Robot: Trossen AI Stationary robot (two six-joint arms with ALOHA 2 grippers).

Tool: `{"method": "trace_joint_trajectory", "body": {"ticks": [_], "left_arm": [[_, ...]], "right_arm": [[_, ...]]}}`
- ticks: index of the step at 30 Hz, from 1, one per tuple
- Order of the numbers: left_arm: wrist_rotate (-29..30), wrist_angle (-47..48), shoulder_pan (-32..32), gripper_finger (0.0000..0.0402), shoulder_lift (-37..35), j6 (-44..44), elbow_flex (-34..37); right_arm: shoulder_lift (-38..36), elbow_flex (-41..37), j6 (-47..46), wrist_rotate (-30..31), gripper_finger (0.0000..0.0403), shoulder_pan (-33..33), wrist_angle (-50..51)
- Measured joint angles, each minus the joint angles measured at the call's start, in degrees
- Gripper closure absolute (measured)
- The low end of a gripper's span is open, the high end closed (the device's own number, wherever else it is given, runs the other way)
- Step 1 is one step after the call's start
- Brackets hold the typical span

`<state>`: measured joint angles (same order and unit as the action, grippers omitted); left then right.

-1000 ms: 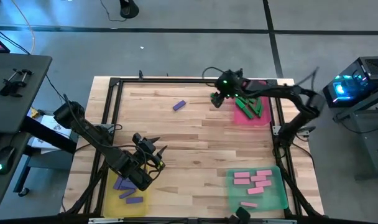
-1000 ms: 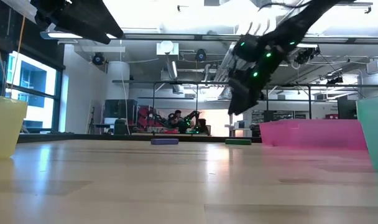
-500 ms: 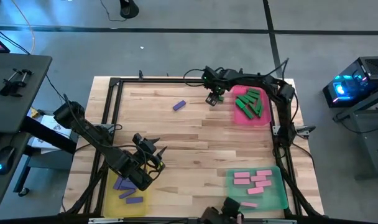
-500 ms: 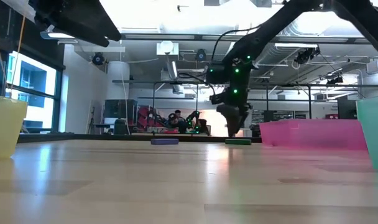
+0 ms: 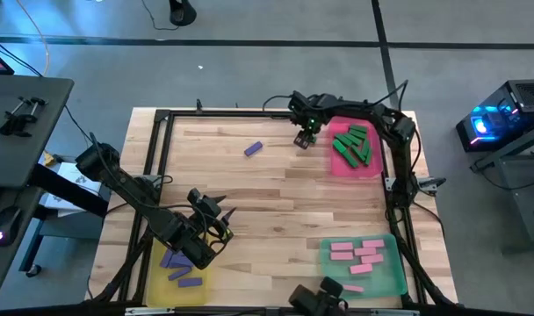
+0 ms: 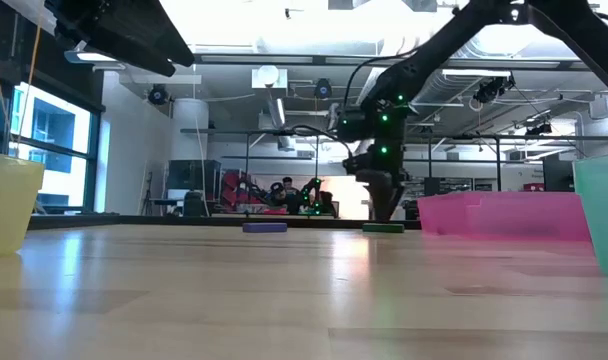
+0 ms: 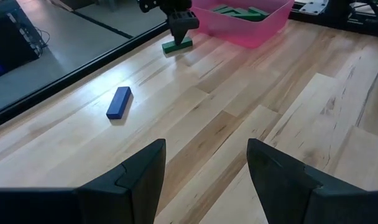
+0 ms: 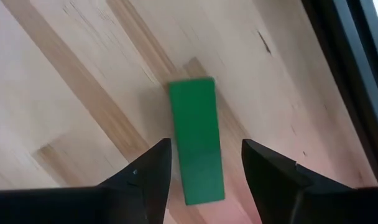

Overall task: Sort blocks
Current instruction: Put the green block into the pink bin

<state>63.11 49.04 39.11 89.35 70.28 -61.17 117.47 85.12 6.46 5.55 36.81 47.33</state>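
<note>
Right gripper point(image 8: 204, 165): you have it spread apart, straddling the green block point(image 8: 195, 138).
Green block: flat on the bench point(image 5: 276, 193), just beside the pink tray point(image 5: 372, 167).
Left gripper point(image 7: 204, 168): parted, empty, well apart from the pink tray.

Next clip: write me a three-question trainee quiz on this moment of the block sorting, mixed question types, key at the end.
1. True or false: the right claw is open, straddling a green block that lies on the table.
2. Which tray holds the pink blocks? A) yellow tray B) pink tray C) green tray
3. Fill in: the lone block on open wood, away from any tray, is ____.

Key
1. True.
2. C, the green tray; the pink tray holds green blocks.
3. Purple. The left claw waits open by the yellow tray.
</note>
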Motion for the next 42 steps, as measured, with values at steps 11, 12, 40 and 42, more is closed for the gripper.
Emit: {"method": "trace_joint_trajectory", "body": {"ticks": [11,12,40,42], "left_arm": [[0.0,-0.9,0.1,0.019,0.0,0.0,0.0],[0.0,-1.0,0.2,0.019,0.0,0.0,0.0],[0.0,-1.4,1.5,0.019,0.0,0.0,0.0],[0.0,-1.4,1.5,0.019,0.0,0.0,0.0]], "right_arm": [[0.0,-0.2,1.8,-4.3,0.024,0.3,2.4],[0.0,-0.8,2.2,-6.0,0.024,0.3,1.6],[0.3,2.3,-2.0,-7.6,0.0241,-6.3,7.6],[0.3,2.2,-2.1,-6.8,0.0241,-6.3,6.9]]}}
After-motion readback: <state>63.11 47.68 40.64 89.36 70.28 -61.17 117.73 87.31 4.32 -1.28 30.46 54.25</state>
